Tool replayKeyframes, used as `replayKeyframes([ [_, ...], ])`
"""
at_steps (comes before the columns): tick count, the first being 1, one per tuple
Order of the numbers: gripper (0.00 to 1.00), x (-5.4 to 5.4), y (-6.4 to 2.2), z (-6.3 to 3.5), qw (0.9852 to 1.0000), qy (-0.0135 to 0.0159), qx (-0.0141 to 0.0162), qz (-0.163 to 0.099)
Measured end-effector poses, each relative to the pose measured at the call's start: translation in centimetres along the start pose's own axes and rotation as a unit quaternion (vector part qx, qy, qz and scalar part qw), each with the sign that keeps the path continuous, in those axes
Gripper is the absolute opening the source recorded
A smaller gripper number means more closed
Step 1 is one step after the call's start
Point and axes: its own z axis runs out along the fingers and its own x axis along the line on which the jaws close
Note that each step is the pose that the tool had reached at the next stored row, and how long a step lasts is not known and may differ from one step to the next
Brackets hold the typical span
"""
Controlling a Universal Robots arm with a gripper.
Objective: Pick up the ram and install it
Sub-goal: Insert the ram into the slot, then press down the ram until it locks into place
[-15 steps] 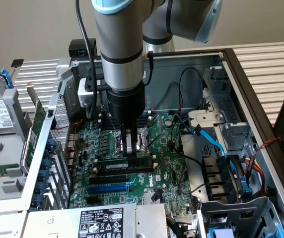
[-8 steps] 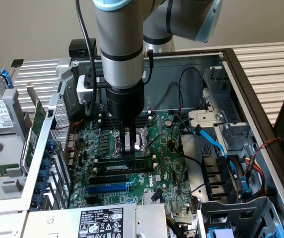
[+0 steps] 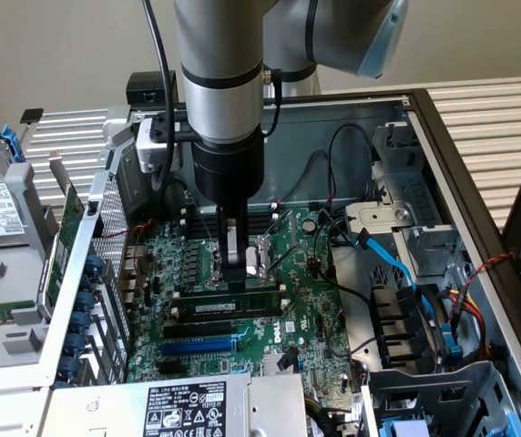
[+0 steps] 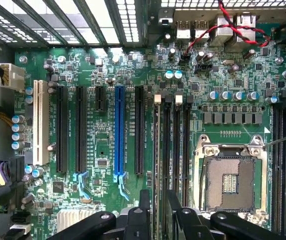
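Where the perforated metal wall [image 3: 106,250] at the exterior view's left is cutting off the motherboard [image 3: 308,300], the arm's thick wrist is also hiding the board behind it. The arm is hanging straight down into the open case [image 3: 352,114]. Its gripper [image 3: 234,273] is standing with fingers parted, straddling the ram [image 3: 229,307] without pinching it. The ram is sitting lengthwise in a black memory slot, narrow, green, white-labelled.

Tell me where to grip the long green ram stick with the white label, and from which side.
Take the long narrow green ram stick by the middle of its upper long edge, pinching its two flat faces, coming straight down from above. It stands on edge on the green motherboard, so probably only that upper edge is free.
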Motion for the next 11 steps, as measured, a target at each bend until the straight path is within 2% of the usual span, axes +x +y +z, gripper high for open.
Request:
replayKeyframes([
  [11, 0.27, 0.1, 0.01, -1.26, 1.0, -0.0001, -0.0003, 0.0],
])
